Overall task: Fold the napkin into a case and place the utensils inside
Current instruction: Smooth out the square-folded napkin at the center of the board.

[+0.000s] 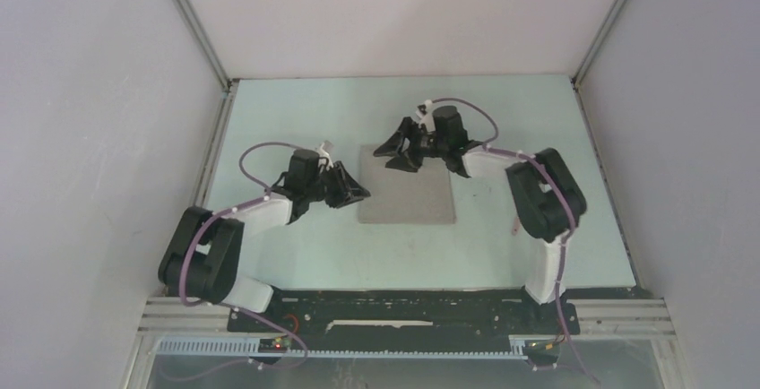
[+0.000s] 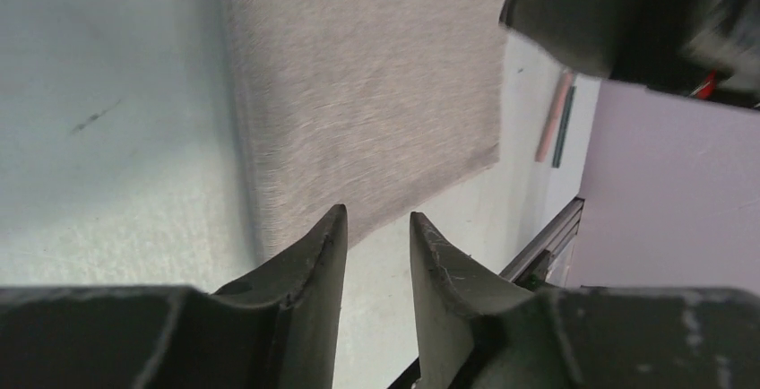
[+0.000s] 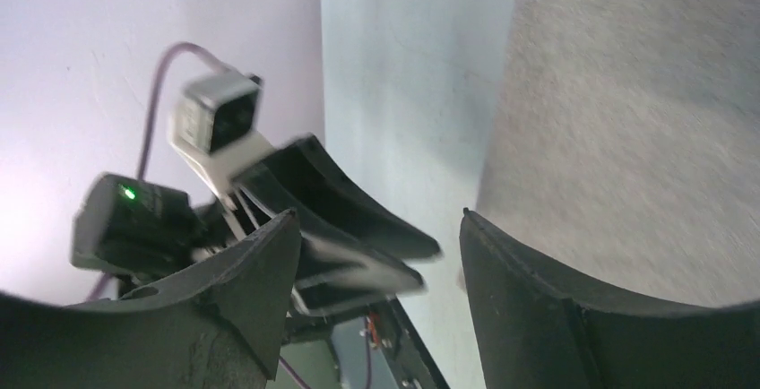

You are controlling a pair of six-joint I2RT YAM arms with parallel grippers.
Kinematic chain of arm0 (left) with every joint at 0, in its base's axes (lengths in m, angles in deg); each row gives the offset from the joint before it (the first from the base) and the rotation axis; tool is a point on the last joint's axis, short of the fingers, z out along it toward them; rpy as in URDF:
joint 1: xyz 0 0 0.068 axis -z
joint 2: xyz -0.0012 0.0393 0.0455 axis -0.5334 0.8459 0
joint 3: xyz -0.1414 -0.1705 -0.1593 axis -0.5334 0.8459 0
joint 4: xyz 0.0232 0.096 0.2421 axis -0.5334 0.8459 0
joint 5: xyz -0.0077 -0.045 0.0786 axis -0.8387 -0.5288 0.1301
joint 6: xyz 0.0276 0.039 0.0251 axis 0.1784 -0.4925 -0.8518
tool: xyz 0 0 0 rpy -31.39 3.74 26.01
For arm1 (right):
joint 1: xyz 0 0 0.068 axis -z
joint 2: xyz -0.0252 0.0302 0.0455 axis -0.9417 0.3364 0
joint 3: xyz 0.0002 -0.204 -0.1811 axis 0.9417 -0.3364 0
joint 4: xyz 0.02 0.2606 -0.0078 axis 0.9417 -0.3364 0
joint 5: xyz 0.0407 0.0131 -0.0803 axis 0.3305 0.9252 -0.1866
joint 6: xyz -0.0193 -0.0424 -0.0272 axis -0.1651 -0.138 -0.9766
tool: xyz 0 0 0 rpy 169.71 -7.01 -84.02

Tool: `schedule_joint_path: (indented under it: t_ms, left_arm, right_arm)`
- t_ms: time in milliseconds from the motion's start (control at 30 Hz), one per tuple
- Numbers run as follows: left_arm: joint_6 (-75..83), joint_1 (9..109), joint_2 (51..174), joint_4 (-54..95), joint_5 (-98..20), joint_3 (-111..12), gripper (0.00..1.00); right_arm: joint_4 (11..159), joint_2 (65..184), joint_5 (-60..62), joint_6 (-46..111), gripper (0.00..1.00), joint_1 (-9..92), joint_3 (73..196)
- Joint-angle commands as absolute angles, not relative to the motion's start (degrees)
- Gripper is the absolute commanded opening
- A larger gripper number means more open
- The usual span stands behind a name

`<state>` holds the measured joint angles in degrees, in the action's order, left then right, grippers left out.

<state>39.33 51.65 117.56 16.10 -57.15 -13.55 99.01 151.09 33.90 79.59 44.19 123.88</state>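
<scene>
The taupe-grey napkin (image 1: 408, 187) lies flat as a rectangle in the middle of the table. My left gripper (image 1: 357, 192) hovers at its left edge, and in the left wrist view (image 2: 376, 216) the jaws stand a little apart with nothing between them, over the napkin's (image 2: 358, 75) near corner. My right gripper (image 1: 391, 153) is open and empty at the napkin's far left corner, with the cloth (image 3: 627, 120) beside its right finger in the right wrist view (image 3: 378, 219). Two utensils, a pink handle (image 2: 553, 118) and a teal one (image 2: 565, 129), lie on the table beyond the napkin's right side.
The pale green table (image 1: 296, 246) is boxed in by white walls with metal rails (image 1: 215, 138) along its sides. In the overhead view my right arm's elbow (image 1: 545, 194) hangs over the spot to the right of the napkin. A black base rail (image 1: 394, 308) runs along the near edge.
</scene>
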Motion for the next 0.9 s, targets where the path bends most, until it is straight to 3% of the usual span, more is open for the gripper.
schedule_joint_path:
  t_ms: [0,400,867]
  left_arm:
    - [40.9,52.2,122.7,6.8,-59.8,-10.6,0.36]
    - [42.9,52.2,129.7,4.3,-56.4,-6.0,0.29]
    - [44.0,52.2,131.9,4.5,-55.9,-4.2,0.28]
  right_arm:
    - [109.1,161.1,33.9,91.1,0.74,40.1,131.7]
    - [104.7,174.7,30.5,87.7,0.73,34.7,142.8]
    - [98.2,185.5,28.4,85.4,0.73,39.2,156.6]
